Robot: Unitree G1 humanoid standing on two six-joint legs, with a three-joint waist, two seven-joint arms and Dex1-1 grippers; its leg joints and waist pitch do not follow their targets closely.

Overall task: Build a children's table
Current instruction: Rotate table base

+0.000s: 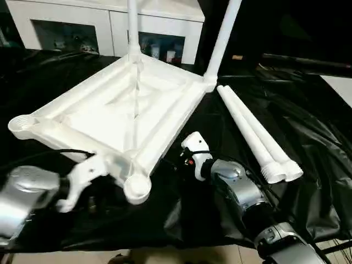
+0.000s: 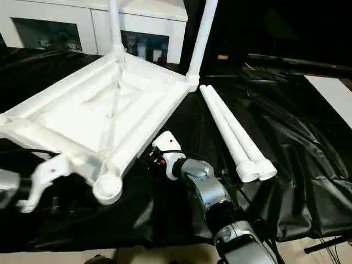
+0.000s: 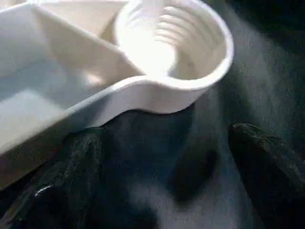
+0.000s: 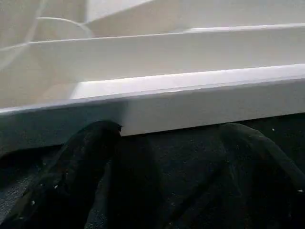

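Looking down, I see the children's table (image 1: 118,110) upside down on the black worktop (image 1: 308,126), two legs fitted, two loose legs (image 1: 256,135) beside it. Both jaws gape, holding nothing. Light, stiff, slippery plastic; I'd grip the rim.

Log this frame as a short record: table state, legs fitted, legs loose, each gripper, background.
table: tabletop upside down on black cloth, ribbed underside up
legs fitted: two upright legs in the far corner sockets
legs loose: two legs lying side by side right of the top
empty socket: near corner
left gripper: open, at the near socket
right gripper: open, facing the top's side rail
background: white cabinet
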